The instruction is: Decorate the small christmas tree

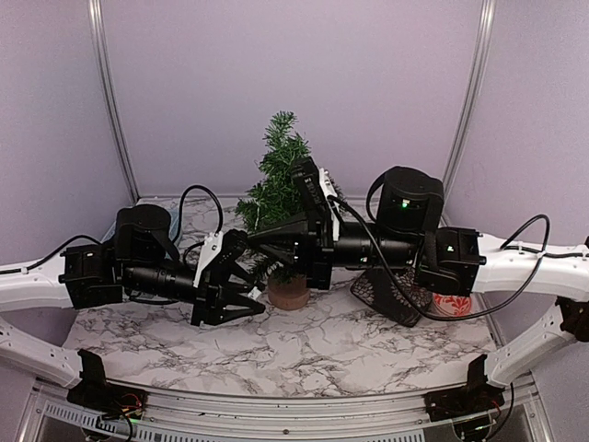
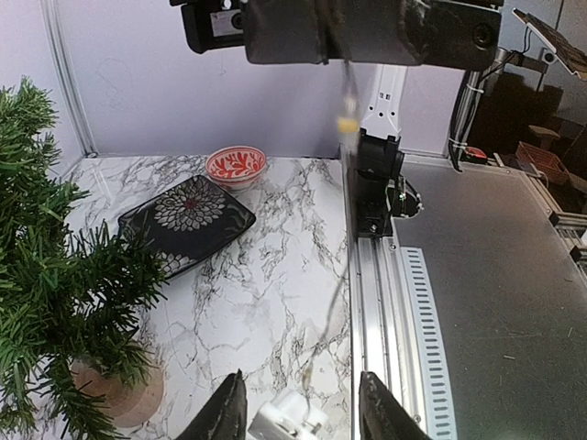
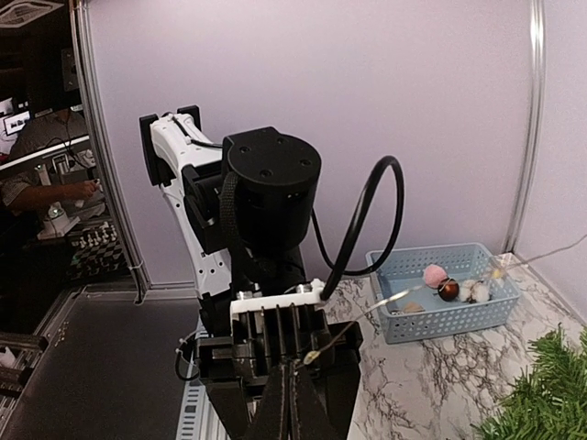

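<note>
The small christmas tree (image 1: 281,175) stands on its tan stump (image 1: 288,293) at mid-table, with both arms meeting in front of it. My right gripper (image 1: 258,239) (image 3: 293,390) is shut on a thin light string (image 3: 404,295); a small bulb (image 3: 312,356) sits right at its fingertips. The string (image 2: 323,335) hangs down to a small white box (image 2: 286,420) in the air above the marble. That box lies between the jaws of my left gripper (image 1: 250,295) (image 2: 303,417), which stand apart with gaps on both sides of it. Tree branches (image 2: 46,302) fill the left of the left wrist view.
A black floral plate (image 2: 188,220) and a red-and-white bowl (image 2: 237,165) sit to the right of the tree. A blue basket (image 3: 445,312) holds a pink pompom, a brown ball and other ornaments. The metal rail (image 2: 371,293) marks the table's near edge.
</note>
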Controlling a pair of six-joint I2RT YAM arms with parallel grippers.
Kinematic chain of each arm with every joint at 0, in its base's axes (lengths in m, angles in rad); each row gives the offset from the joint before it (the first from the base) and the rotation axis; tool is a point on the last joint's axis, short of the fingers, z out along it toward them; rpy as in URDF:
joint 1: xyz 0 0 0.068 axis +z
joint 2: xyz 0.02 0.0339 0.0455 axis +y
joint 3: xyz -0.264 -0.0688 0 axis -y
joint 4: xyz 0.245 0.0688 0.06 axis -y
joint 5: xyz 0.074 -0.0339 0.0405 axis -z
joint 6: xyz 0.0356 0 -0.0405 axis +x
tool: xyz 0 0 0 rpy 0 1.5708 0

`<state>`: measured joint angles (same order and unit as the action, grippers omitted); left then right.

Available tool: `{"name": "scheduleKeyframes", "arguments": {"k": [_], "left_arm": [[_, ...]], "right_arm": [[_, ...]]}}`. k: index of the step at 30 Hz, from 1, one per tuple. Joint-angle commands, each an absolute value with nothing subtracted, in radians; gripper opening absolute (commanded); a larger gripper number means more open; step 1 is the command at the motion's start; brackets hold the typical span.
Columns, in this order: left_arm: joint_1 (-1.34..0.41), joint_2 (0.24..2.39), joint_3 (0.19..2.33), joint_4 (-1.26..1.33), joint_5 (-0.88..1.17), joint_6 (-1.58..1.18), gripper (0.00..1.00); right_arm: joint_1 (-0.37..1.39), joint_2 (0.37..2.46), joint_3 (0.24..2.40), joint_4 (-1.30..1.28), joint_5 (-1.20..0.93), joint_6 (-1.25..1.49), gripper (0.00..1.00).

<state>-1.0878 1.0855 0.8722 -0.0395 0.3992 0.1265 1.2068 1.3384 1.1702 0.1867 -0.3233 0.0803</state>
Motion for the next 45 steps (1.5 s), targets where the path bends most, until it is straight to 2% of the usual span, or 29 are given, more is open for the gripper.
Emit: {"name": "scheduleKeyframes", "arguments": {"k": [1, 8, 13, 19, 27, 32, 45], "left_arm": [[-1.097, 1.075, 0.93, -0.098, 0.457, 0.155, 0.41], [-1.104, 1.103, 0.969, -0.123, 0.516, 0.173, 0.4], [-1.104, 1.115, 0.984, -0.147, 0.525, 0.199, 0.31], [-1.106, 1.121, 0.986, -0.16, 0.533, 0.209, 0.37], [-1.106, 1.124, 0.988, -0.166, 0.527, 0.215, 0.37], [-1.107, 1.125, 0.978, -0.167, 0.521, 0.222, 0.43], [-1.109, 1.133, 0.961, -0.174, 0.531, 0.23, 0.42]], "right_arm": [[1.214, 1.335, 1.231, 0.14, -0.412, 0.062, 0.0], [1.213, 1.338, 1.255, 0.115, -0.46, 0.062, 0.0], [1.213, 1.338, 1.263, 0.103, -0.477, 0.061, 0.0], [1.213, 1.339, 1.277, 0.106, -0.488, 0.064, 0.0], [1.213, 1.338, 1.282, 0.099, -0.489, 0.063, 0.0], [1.213, 1.333, 1.284, 0.1, -0.487, 0.064, 0.0], [1.213, 1.323, 1.285, 0.093, -0.482, 0.065, 0.0]]}}
